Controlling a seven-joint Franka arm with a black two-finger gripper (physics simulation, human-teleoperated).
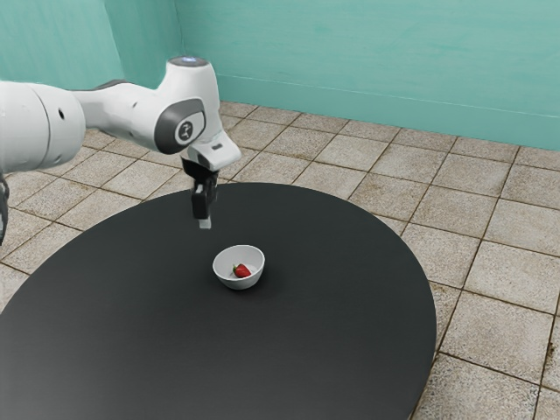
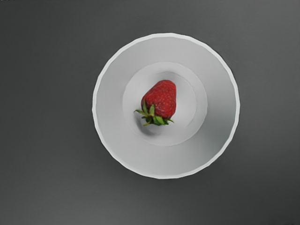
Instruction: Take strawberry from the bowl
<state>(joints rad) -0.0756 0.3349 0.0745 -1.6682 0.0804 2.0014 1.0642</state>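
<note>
While the strawberry (image 2: 162, 99) lies inside the bowl (image 2: 214, 105), resting on its side near the middle of the bowl's floor, the black gripper (image 1: 205, 223) hangs higher than the bowl's rim, near it and toward the exterior view's left of it. How far open the gripper stands I cannot tell from either view; the strawberry and the bowl are both apart from it. The fruit is red, with its green leaves (a rather ragged little collar) fanned out over the bowl's pale inside. Under the bowl spreads the round black table (image 1: 332, 350), and the white arm (image 1: 122, 114) reaches in from the exterior view's left of the bowl. Beyond the bowl, past the table's edge, run the tiled floor (image 1: 350, 151) and a teal wall (image 1: 367, 61).
</note>
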